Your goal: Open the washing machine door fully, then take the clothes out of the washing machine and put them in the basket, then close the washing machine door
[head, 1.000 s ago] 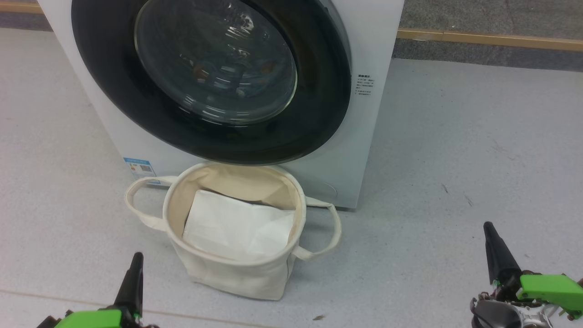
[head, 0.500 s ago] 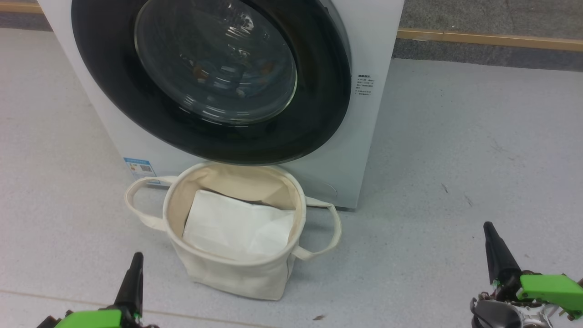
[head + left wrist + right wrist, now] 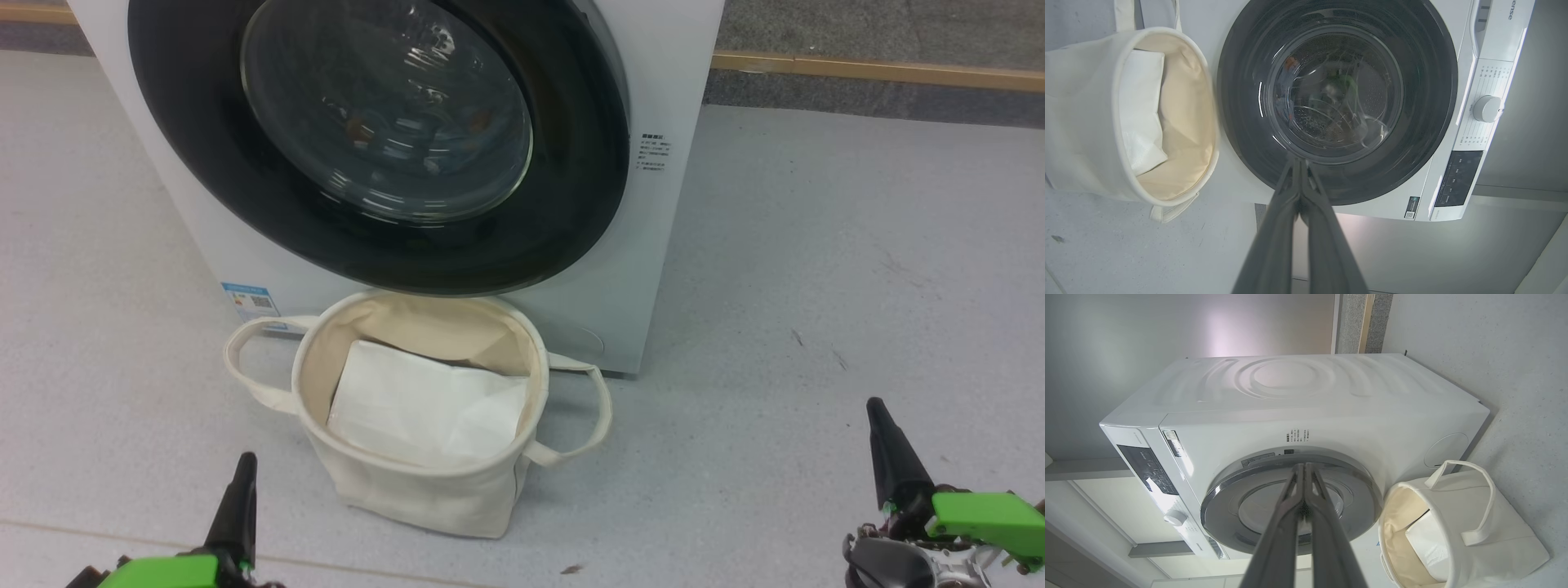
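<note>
door [image 3: 384,114]: shut, ahead, above basket [image 3: 408,467]
left gripper [image 3: 242,482]: clenched, empty, nearer basket
right gripper [image 3: 883,433]: clenched, empty, off door's right

**Left gripper** [image 3: 244,462]: two long, dark fingers [image 3: 1274,245], matte charcoal, flat-faced, tapering to a fine point. The base has a bright green plastic housing [image 3: 159,572].

**Right gripper** [image 3: 876,406]: matching black tapered fingers. It has a boxy bright green cover [image 3: 988,516] with rounded corners. Beside it sits a rounded dark grey casing [image 3: 886,563] with bare silver metal fittings [image 3: 955,574].
</note>
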